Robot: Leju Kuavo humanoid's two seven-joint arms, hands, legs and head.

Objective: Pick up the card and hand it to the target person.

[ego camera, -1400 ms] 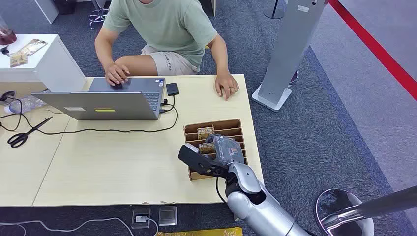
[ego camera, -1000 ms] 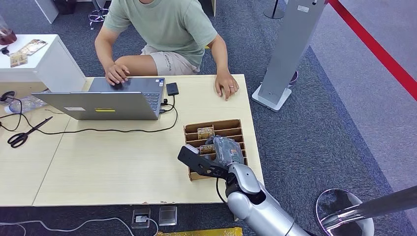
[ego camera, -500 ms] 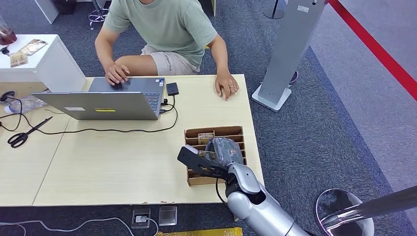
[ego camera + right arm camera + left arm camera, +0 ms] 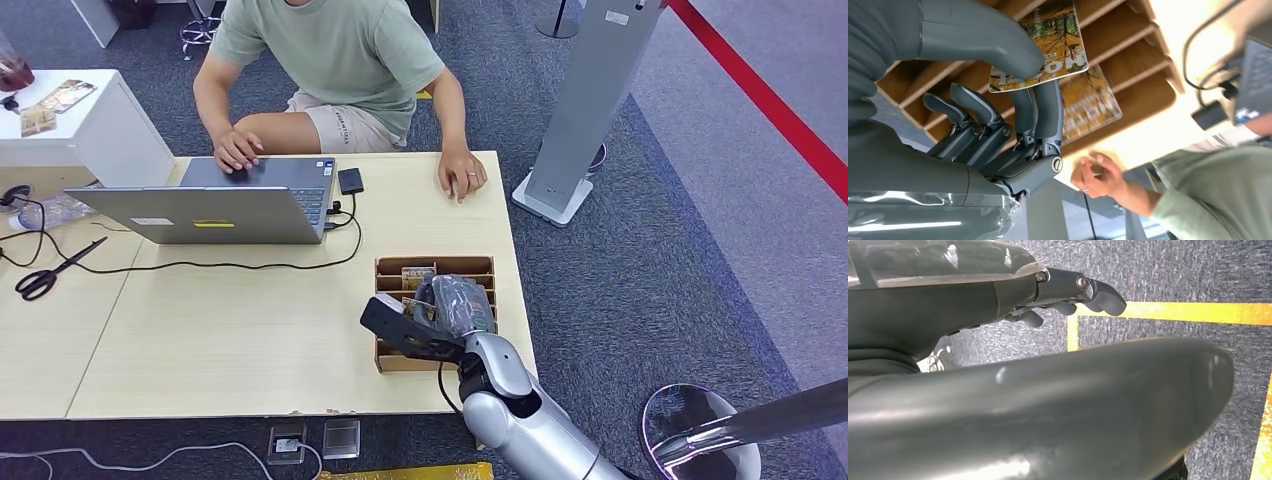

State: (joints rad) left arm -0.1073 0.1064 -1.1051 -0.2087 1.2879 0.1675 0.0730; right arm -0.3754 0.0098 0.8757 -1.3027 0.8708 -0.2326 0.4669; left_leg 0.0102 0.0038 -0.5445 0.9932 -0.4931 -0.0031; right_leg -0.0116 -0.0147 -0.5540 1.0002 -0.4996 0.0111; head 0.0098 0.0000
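Note:
My right hand (image 4: 455, 305) hovers over a slotted wooden box (image 4: 436, 266) near the table's right edge. In the right wrist view the hand (image 4: 1013, 100) pinches a card (image 4: 1048, 45) with an autumn picture between thumb and fingers, just above the slots. A second card (image 4: 1090, 107) stays in the box and shows in the head view as a card (image 4: 417, 272) in a far slot. The person (image 4: 330, 60) sits across the table, one hand (image 4: 460, 180) flat on it. My left hand (image 4: 1068, 295) hangs over the carpet, fingers loose, holding nothing.
An open laptop (image 4: 215, 205) with a black cable (image 4: 250, 265) stands at the far left, under the person's other hand (image 4: 237, 150). Scissors (image 4: 50, 272) lie on the left table. A grey stand (image 4: 580, 110) rises right of the table, and a round stool (image 4: 700, 430) is at the lower right.
The box has slid slightly towards me and straightened. My right hand has lifted a little with the card pinched in it. The person has stayed put.

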